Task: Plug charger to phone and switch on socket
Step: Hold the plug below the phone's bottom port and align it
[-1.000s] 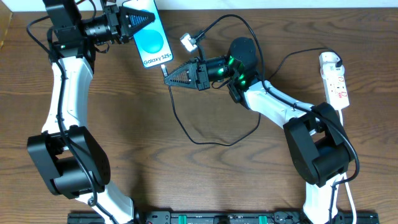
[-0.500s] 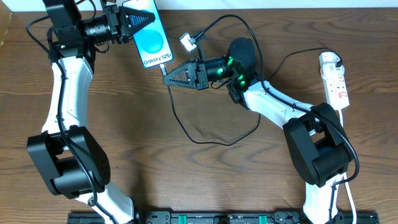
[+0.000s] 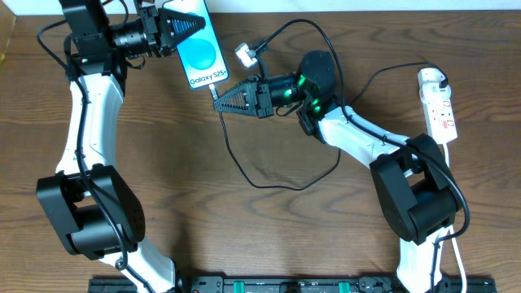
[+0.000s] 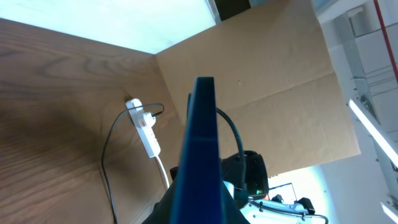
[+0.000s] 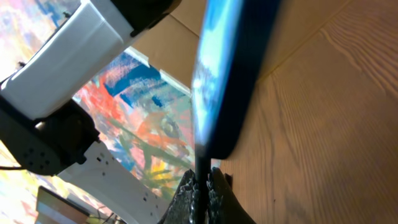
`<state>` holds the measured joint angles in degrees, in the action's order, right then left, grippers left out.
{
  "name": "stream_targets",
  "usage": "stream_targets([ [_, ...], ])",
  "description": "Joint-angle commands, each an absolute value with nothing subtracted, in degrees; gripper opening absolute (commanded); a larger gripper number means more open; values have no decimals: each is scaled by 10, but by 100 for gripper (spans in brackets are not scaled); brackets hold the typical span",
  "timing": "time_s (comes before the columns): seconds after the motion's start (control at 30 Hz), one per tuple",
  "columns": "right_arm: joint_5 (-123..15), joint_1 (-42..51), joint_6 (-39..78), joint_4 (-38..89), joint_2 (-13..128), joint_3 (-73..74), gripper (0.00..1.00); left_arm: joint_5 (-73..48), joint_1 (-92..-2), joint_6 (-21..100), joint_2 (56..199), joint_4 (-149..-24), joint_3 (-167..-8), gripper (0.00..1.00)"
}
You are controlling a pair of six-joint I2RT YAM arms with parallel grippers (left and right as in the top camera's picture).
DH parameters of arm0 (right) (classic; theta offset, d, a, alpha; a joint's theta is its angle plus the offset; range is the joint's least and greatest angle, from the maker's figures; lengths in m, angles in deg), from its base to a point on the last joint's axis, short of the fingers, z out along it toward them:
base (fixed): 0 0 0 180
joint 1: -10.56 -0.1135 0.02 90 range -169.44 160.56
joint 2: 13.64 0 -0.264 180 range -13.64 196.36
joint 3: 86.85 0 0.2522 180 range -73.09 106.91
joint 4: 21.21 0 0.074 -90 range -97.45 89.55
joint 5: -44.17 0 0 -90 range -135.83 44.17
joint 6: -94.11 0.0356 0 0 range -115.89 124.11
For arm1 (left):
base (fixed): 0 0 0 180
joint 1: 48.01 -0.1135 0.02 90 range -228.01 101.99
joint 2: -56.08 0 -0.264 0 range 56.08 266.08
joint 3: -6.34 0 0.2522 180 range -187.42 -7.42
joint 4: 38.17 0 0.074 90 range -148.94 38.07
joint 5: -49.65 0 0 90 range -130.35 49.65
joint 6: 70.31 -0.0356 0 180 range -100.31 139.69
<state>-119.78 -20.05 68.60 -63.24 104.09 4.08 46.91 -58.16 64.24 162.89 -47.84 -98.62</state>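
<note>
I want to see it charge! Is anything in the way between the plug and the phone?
Nothing visible is. The right gripper holds the plug right at the bottom edge of the phone.

Left pincer [image 3: 194,24] clamped on phone [image 3: 201,55] near far bench [image 3: 244,244] edge; blue screen up, "Galaxy S25" text at end toward right arm. Right pincer [image 3: 218,102] closed, tips at charger [image 3: 259,186] plug end, just below phone's bottom edge. Cable loops across mid-bench, then back toward right arm. Socket [image 3: 440,110] at right edge, well apart, white plug [image 3: 434,79] in far end.
</note>
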Motion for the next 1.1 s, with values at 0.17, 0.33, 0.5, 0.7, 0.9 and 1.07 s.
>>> stream_targets([
  [0.17,-1182,-202,723,-671,1040,45,1,492,-578,630,1616,-476,-984,7],
  [0.33,-1182,-202,723,-663,1040,45,1,492,-578,631,1616,-476,-984,7],
  [0.5,-1186,-204,723,-663,1040,45,1,462,-579,650,1616,-475,-984,7],
  [0.7,-1188,-205,723,-663,1040,45,1,439,-579,661,1616,-475,-984,8],
  [0.9,-1188,-204,722,-663,1040,45,1,425,-579,675,1616,-471,-984,7],
  [1.07,-1186,-203,722,-663,1040,45,1,432,-579,711,1616,-450,-984,7],
])
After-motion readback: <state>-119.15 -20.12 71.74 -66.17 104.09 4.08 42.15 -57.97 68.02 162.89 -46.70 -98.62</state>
